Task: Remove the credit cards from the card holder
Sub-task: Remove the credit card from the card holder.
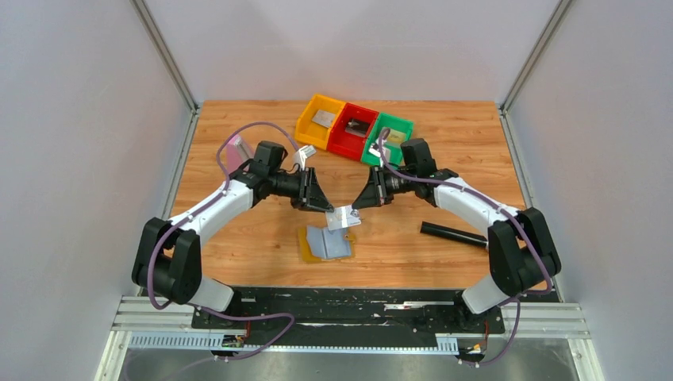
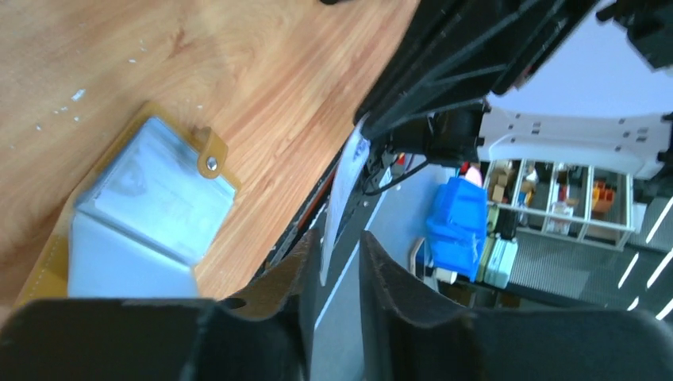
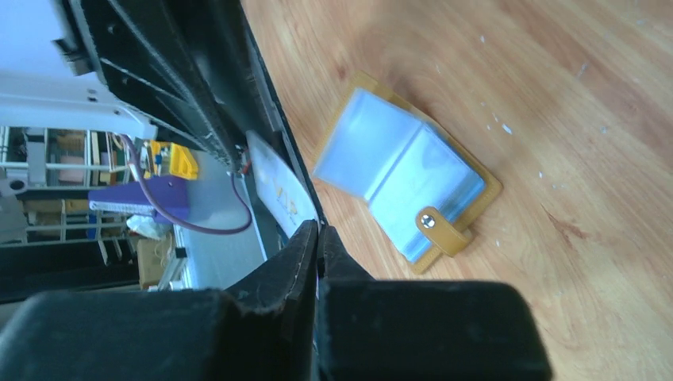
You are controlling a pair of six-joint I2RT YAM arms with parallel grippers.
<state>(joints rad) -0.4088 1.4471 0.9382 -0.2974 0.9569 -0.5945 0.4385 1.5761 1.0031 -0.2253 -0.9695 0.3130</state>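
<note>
The card holder (image 1: 327, 243) lies open on the wooden table, tan outside and light blue inside, with its tab on the right edge. It also shows in the left wrist view (image 2: 143, 206) and the right wrist view (image 3: 405, 182). Just above it a silver-grey credit card (image 1: 344, 217) hangs between both grippers. My right gripper (image 1: 357, 205) is shut on the card's right end (image 3: 274, 178), jaws pressed together (image 3: 319, 230). My left gripper (image 1: 327, 208) stands slightly open around the other end. There the card (image 2: 341, 190) rests edge-on near one finger, with a gap to the other (image 2: 340, 246).
Yellow (image 1: 320, 121), red (image 1: 354, 131) and green (image 1: 389, 139) bins stand in a row at the back, each holding a flat card. A black rod (image 1: 454, 233) lies right of the holder. A pink block (image 1: 236, 149) sits at the left behind the left arm.
</note>
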